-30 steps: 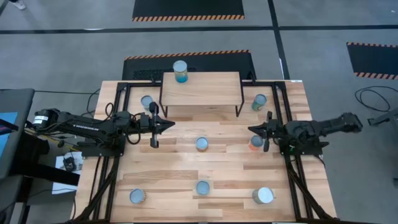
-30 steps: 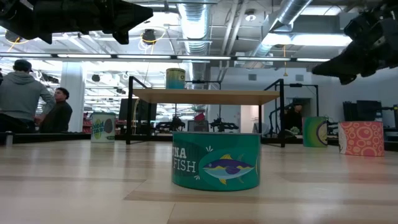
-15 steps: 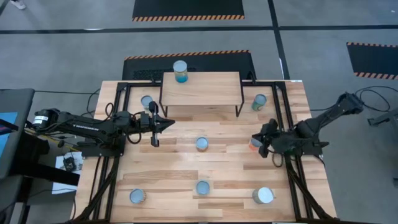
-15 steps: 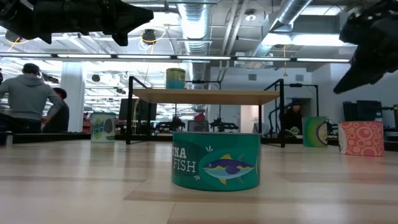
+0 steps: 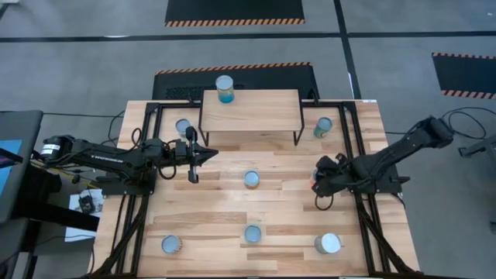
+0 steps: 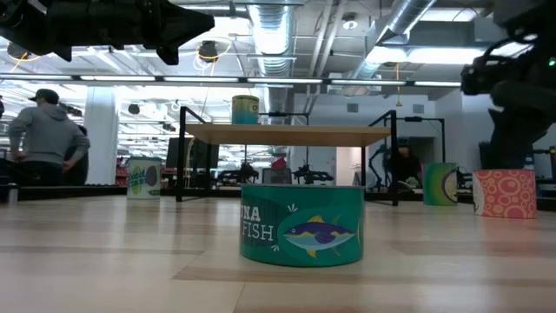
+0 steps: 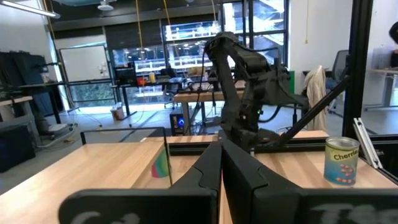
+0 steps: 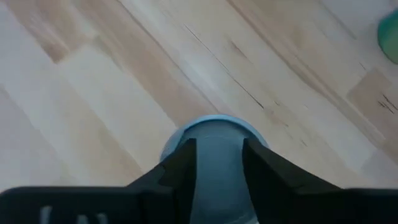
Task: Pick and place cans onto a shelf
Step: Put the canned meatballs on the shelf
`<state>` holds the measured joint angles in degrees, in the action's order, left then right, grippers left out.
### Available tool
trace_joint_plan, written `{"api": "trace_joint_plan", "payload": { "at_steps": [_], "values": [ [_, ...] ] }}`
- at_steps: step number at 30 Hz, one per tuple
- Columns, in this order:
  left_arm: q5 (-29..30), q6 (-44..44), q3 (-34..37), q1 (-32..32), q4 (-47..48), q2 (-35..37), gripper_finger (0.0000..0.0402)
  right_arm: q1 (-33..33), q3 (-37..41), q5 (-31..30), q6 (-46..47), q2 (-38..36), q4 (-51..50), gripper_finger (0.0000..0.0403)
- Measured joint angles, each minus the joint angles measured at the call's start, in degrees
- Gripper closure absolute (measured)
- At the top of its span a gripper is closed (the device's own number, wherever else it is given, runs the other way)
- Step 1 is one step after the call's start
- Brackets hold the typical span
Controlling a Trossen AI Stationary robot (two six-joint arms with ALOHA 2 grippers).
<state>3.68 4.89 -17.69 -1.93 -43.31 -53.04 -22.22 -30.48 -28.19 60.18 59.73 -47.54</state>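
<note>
one can, the orange can (image 8: 214, 149), stands upright directly below my right gripper (image 5: 320, 180). its fingers (image 8: 180, 163) are partly spread, above the lid, not clamped. my left gripper (image 5: 194, 153), fingers pressed together, waits well apart.

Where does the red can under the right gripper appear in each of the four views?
High view: red can right of centre, mostly under the right gripper.
Low view: far right, patterned label.
Left wrist view: not visible.
Right wrist view: bottom centre, between the fingers.
Shared landmark: the right gripper above it.
</note>
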Motion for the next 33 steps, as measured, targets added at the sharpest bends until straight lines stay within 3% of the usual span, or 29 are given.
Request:
{"api": "trace_joint_plan", "payload": {
  "at_steps": [9,33],
  "values": [
    [-0.01,0.00,-0.01,-0.04,0.09,0.00,0.0400,3.64,-0.22,3.40,-0.48,3.88,3.52,0.0208],
    [0.17,0.63,-0.02,-0.04,0.15,-0.02,0.0400,3.89,-5.11,6.00,-3.03,6.33,4.46,0.0215]
  ]
}}
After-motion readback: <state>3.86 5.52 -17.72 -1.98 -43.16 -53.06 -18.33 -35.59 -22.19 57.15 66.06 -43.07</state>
